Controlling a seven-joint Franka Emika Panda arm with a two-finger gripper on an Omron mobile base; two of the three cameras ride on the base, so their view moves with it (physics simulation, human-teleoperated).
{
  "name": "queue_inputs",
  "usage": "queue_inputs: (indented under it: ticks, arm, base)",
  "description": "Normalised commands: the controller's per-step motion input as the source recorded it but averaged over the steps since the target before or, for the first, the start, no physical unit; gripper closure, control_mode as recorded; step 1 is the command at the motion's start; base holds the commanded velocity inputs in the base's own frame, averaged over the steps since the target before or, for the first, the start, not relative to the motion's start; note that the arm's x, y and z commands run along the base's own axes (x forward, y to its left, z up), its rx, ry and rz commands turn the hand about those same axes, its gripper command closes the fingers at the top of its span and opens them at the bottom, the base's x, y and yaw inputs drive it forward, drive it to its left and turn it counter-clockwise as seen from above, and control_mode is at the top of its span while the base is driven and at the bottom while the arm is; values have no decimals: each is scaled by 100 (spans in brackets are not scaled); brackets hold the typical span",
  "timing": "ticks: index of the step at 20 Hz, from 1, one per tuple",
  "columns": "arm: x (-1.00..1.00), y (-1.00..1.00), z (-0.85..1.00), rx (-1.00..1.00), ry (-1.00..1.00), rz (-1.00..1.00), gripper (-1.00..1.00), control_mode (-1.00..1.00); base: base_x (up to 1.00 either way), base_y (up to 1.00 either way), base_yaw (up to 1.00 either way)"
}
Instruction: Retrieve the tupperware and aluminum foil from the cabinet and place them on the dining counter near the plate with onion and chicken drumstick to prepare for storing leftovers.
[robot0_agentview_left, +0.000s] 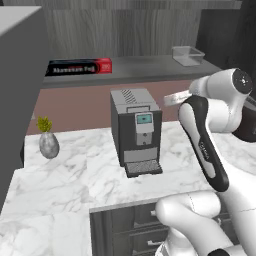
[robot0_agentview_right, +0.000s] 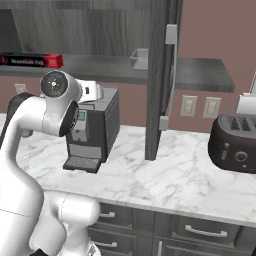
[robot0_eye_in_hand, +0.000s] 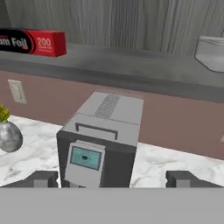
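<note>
The cabinet shelf (robot0_agentview_left: 150, 70) lies open above the wall counter. On its left end rests the aluminum foil (robot0_agentview_left: 80, 66) (robot0_agentview_right: 32, 60) (robot0_eye_in_hand: 33, 42), a black carton with a red end. At the shelf's right end stands the pale translucent tupperware (robot0_agentview_left: 188, 55) (robot0_agentview_right: 140, 59) (robot0_eye_in_hand: 211, 52). My gripper (robot0_eye_in_hand: 113, 179) is open, fingers wide apart and empty. It hovers below shelf height, facing the coffee machine, well short of both items. The dining counter and the plate with onion and chicken drumstick are out of view.
A dark coffee machine (robot0_agentview_left: 136, 131) (robot0_eye_in_hand: 103, 140) stands on the marble wall counter (robot0_agentview_left: 75, 175) right under my hand. A small vase with a plant (robot0_agentview_left: 48, 142) sits to its left. An open cabinet door (robot0_agentview_right: 161, 75) juts out edge-on, and a black toaster (robot0_agentview_right: 234, 142) sits beyond it.
</note>
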Motion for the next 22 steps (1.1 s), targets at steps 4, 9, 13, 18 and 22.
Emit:
queue_inputs:
  ticks: [4,9,13,18,22]
  arm:
    - [0,24,34,0,-6,19,-100,-100]
    - [1,40,43,0,0,14,-100,-100]
    - [5,46,51,0,0,12,-100,-100]
    - [6,58,25,-2,1,10,-100,-100]
    - [28,33,2,-1,8,8,-100,-100]
  base:
    - [0,0,0]
    - [0,0,0]
    - [0,0,0]
    - [0,0,0]
    - [0,0,0]
